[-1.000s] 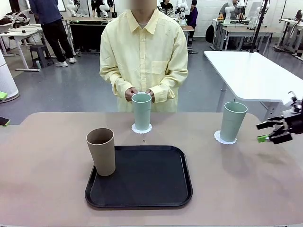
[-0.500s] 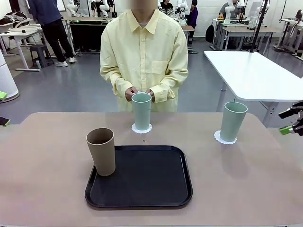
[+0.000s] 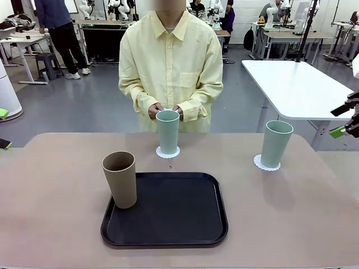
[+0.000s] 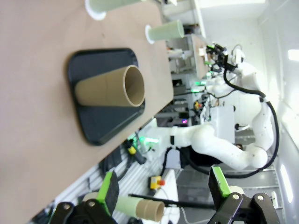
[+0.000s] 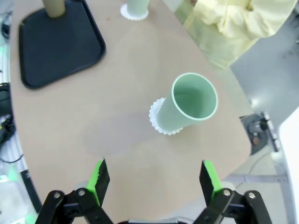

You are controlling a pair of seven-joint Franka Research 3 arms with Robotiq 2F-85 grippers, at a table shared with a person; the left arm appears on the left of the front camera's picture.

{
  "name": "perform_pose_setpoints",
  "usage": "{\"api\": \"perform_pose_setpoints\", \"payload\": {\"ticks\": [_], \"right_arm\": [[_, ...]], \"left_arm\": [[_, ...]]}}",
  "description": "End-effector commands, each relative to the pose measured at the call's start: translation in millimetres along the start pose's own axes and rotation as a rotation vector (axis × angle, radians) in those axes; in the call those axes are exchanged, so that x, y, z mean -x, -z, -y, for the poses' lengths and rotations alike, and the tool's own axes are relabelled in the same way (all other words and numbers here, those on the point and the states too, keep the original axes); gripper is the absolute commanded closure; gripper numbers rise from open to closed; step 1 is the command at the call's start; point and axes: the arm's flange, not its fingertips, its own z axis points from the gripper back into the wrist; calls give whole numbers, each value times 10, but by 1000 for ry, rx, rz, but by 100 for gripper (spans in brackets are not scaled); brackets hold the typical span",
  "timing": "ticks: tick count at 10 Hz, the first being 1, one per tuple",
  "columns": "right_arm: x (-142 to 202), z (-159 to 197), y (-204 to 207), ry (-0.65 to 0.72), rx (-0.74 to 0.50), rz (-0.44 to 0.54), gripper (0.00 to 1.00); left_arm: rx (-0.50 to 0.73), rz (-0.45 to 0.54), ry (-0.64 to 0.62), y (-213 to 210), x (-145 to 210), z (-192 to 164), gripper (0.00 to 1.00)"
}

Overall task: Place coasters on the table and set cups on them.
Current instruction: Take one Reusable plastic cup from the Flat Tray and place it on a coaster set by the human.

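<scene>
Here, the beige table [image 3: 56, 224] carries a black tray [image 3: 179, 213] near its middle, on the robot's side. The tan-brown cup [image 3: 119, 179] stands upright on the left part of the tray, mouth up.

Beyond the tray's far edge, the middle mint-green cup [image 3: 168, 131] stands upright on a lacy white coaster [image 3: 168, 152], whose scalloped rim shows all round the cup's base. At the far side a person in a pale yellow shirt [image 3: 171, 61] stands close to the table. The person's hands [image 3: 154, 110] are held together just behind that cup's rim; whether they touch it cannot be told.

Toward the right end of the table, the right mint-green cup [image 3: 275, 143] stands upright on a second coaster [image 3: 266, 163], well apart from the tray and from the middle cup.

The right gripper [image 3: 343, 121] hangs at the right edge of the front view, past the table's right end and higher than the right cup's rim, well apart from it. From its wrist camera its fingers [image 5: 98, 179] stand spread wide with nothing between them, and the right cup lies below, between their lines.

The left gripper [image 4: 163, 186] likewise has its jaws fully apart and holds nothing. It sits well away from the tray and the tan-brown cup.
</scene>
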Motion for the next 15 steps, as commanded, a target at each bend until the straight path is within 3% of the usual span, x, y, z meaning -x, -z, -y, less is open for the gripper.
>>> {"api": "perform_pose_setpoints", "payload": {"ticks": [1,15], "right_arm": [[160,24,12,15,-2,8,0],[136,30,-21,21,-7,31,0]], "left_arm": [[9,-4,18,-3,13,-4,0],[9,-4,18,-3,13,-4,0]]}}
